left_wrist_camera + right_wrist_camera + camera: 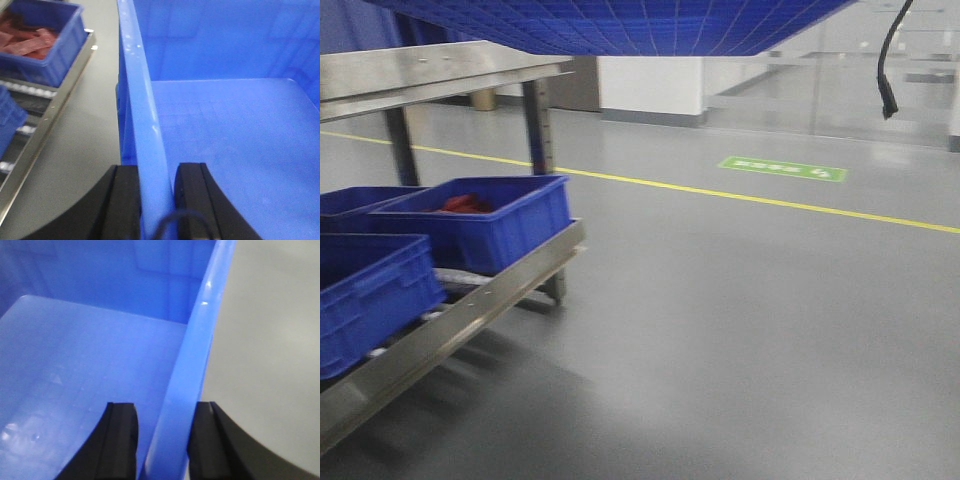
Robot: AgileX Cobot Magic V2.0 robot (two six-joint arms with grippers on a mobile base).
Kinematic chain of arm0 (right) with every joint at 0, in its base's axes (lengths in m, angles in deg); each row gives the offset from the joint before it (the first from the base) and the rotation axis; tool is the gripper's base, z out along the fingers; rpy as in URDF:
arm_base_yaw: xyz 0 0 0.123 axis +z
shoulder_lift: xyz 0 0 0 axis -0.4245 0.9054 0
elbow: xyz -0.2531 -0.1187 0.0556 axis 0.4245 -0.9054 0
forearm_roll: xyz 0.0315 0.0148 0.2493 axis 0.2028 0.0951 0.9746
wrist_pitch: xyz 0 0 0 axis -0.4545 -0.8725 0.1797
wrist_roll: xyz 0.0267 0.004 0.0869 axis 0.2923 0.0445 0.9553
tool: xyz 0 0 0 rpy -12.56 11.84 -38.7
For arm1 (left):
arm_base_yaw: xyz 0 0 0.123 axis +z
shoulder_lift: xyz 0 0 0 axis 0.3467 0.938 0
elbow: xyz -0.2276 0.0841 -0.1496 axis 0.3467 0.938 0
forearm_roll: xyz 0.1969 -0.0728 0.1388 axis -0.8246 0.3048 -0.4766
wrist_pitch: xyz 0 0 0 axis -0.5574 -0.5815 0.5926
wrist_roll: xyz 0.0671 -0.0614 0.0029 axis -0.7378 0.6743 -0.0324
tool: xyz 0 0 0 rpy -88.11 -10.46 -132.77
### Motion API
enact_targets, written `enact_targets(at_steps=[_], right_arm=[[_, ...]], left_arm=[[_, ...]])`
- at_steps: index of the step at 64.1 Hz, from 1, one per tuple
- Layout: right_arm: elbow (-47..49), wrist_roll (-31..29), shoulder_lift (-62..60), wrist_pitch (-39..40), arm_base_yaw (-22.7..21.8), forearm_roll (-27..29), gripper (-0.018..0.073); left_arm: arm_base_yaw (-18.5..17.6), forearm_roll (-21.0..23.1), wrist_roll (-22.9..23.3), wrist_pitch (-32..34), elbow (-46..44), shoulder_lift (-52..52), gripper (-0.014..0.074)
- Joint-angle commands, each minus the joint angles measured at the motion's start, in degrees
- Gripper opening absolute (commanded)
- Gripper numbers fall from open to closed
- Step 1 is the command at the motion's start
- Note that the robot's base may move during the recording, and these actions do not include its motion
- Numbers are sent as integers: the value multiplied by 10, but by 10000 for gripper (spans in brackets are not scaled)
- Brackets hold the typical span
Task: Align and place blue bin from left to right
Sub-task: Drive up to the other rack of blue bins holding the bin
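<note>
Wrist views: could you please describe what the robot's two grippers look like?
The left gripper and right gripper each have two matte black fingers with flat, squared inner faces and outward-curving outer sides. A thin black cable loops near the left one's base. No markings show.

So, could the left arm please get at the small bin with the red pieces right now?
Probably not: the left gripper is clamped on the blue bin, so it would have to let go first.

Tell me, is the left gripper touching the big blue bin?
Touching. The left wrist view shows the left gripper clamped on the blue bin wall, both fingers pressed against it.
</note>
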Motion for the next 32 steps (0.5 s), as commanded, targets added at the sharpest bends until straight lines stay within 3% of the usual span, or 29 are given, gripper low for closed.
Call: enact_targets(at_steps=[1, 32], right_arm=[[8, 9, -7, 66, 6, 32, -70], [8, 9, -7, 66, 6, 32, -70]], left_arm=[[-15, 83, -12, 38, -11, -23, -111], [-15, 83, -12, 38, -11, -23, -111]])
